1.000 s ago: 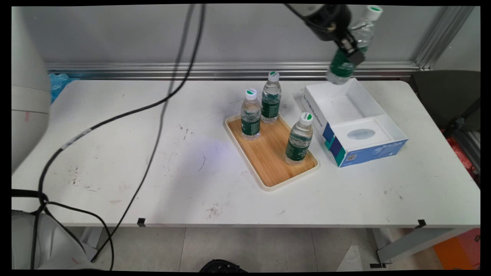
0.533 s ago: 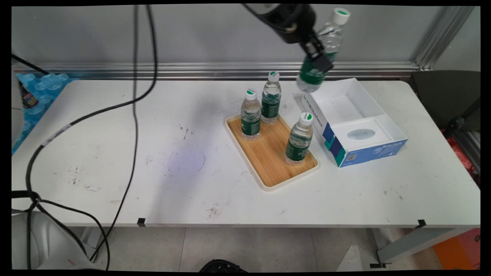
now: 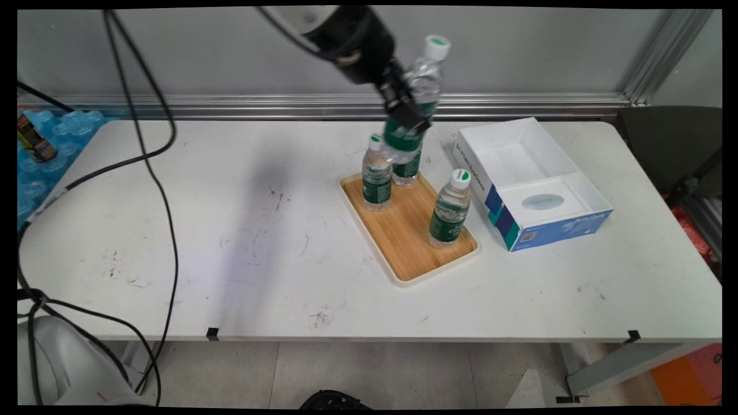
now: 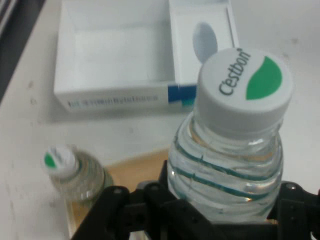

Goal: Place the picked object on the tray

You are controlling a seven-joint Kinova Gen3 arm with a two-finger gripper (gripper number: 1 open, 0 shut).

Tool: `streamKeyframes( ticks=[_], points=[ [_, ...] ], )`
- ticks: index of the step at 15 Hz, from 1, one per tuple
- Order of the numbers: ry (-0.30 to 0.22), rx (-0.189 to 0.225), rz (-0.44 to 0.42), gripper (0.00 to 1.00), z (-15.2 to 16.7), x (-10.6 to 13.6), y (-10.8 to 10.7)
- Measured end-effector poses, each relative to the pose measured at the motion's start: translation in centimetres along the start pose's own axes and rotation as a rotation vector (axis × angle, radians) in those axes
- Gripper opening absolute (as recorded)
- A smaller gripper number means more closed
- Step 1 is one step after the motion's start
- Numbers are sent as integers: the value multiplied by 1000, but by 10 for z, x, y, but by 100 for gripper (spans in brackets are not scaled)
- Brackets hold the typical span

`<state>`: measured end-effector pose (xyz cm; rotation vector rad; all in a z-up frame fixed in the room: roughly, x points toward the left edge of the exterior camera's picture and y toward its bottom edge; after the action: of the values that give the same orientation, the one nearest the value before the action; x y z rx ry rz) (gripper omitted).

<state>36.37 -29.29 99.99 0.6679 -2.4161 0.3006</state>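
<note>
The black two-finger gripper [image 3: 410,118] is clenched around the green label band of a clear plastic water bottle [image 3: 416,98], held aloft and tilted, cap toward the table's far right, above the far end of the tray [image 3: 412,262]. The held bottle has a ribbed, transparent body filled with water and a white screw cap [image 4: 244,90] printed with a green leaf and lettering. The tray is a shallow rounded rectangle with a cream rim and a wood-grain floor, lying near the middle of the white table [image 3: 230,230], whose surface is scuffed with dark marks. Three like bottles stand upright in the tray: one at its far left corner [image 3: 376,173], one at its far end [image 3: 407,164], partly hidden behind the held bottle, and one by its right rim [image 3: 450,208]. Just beside the tray, toward the table's right edge, lies an open white cardboard box [image 3: 533,181] with blue printed sides, divided into a bare far compartment and a near insert with an oval recess.
</note>
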Motion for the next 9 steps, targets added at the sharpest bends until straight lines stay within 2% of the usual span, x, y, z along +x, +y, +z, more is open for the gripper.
streamKeyframes(
  ticks=[4,9],
  points=[
    [-17,-21,6,0,-5,-31,0],
    [-9,-67,32,0,16,-60,5]
  ],
)
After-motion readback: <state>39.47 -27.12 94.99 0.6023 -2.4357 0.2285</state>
